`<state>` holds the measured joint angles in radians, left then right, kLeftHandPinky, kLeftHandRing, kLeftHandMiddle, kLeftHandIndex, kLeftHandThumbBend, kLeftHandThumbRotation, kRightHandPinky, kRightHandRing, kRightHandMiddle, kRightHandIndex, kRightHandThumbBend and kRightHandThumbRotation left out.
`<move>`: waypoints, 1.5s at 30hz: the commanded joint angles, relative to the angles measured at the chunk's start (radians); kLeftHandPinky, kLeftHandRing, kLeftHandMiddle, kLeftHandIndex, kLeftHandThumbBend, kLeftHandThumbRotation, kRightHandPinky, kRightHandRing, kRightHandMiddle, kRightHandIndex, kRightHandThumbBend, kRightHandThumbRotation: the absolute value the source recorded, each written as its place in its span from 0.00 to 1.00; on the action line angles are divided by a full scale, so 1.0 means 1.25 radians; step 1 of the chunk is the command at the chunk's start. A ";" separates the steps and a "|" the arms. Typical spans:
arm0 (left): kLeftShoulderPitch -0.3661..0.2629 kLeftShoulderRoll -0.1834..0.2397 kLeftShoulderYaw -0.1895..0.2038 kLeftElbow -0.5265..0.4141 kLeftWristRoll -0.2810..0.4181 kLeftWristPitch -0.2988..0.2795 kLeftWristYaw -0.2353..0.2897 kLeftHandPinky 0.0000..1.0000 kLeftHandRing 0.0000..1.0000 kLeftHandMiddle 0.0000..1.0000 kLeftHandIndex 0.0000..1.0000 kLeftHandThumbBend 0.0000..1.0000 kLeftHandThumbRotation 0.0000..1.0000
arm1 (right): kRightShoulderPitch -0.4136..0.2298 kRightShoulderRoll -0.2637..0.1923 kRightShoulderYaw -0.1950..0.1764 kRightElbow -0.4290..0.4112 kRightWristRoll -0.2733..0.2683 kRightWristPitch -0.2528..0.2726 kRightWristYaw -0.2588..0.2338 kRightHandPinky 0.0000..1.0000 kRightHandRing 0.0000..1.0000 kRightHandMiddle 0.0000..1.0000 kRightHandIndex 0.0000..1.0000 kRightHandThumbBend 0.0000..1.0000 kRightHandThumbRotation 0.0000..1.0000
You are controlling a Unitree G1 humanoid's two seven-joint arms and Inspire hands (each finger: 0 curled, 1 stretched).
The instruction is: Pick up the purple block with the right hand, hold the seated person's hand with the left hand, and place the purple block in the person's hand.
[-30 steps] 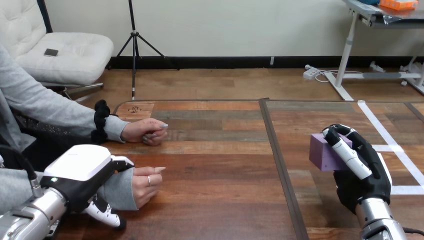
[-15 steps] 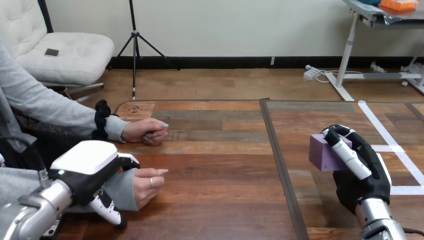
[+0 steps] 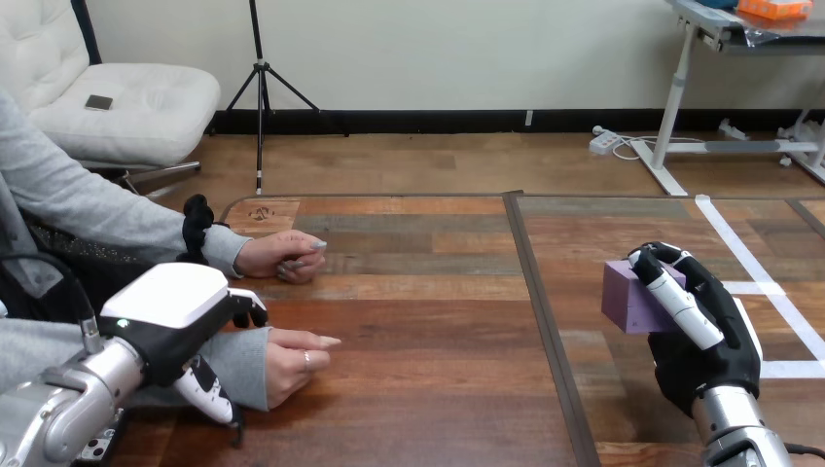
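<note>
Judging by how things lie, the task is about two-thirds done. The right hand [image 3: 700,336] has its fingers and thumb curled round the purple block [image 3: 625,297], which sits in that grip at the right side of the tabletop [image 3: 438,389]. Whether the block is clear of the wood or just resting on it, I cannot tell.

At the near left, the left hand [image 3: 175,302] is closed about the person's near hand [image 3: 292,358] at the sleeved wrist [image 3: 238,365]. Its fingers hook over the far side and its thumb comes down on the near side. How firm that hold is cannot be read.

The person's near hand lies low on the tabletop with its fingers pointing right, and it does not look turned palm-up. The person's far hand [image 3: 284,256] rests loosely closed, farther back.

The delivery is left to do. The block is well apart from the held hand, so it has to be carried leftward across the tabletop, lowered into the palm and let go. The palm probably needs to open upward first.
</note>
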<state>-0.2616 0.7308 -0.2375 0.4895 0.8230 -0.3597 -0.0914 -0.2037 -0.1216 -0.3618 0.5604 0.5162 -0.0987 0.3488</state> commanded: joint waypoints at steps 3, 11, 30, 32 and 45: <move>-0.050 0.005 -0.039 0.045 0.036 0.026 0.025 0.72 0.73 0.73 0.73 1.00 0.15 | -0.044 0.001 -0.005 -0.057 0.016 0.011 0.007 0.30 0.35 0.40 0.41 0.86 0.00; -0.061 -0.006 -0.045 0.062 0.021 0.050 0.015 0.64 0.68 0.69 0.69 1.00 0.08 | -0.040 0.004 -0.005 -0.066 0.012 0.015 0.004 0.30 0.35 0.40 0.41 0.86 0.00; -0.066 -0.008 -0.054 0.057 0.002 0.086 -0.022 0.42 0.50 0.55 0.57 0.97 0.00 | -0.035 0.007 -0.010 -0.078 0.015 0.022 0.003 0.30 0.35 0.41 0.42 0.84 0.00; -0.068 -0.008 -0.055 0.058 -0.001 0.091 -0.035 0.41 0.49 0.54 0.57 0.96 0.00 | -0.035 0.007 -0.010 -0.078 0.016 0.023 0.002 0.30 0.35 0.41 0.42 0.84 0.00; -0.085 -0.006 -0.073 0.051 -0.012 0.129 -0.124 0.34 0.41 0.49 0.52 0.89 0.00 | -0.033 0.006 -0.009 -0.078 0.004 0.015 0.001 0.30 0.36 0.42 0.42 0.83 0.00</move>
<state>-0.3441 0.7281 -0.2912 0.5403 0.8008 -0.2162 -0.2054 -0.2028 -0.1186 -0.3690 0.5131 0.5147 -0.0678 0.3479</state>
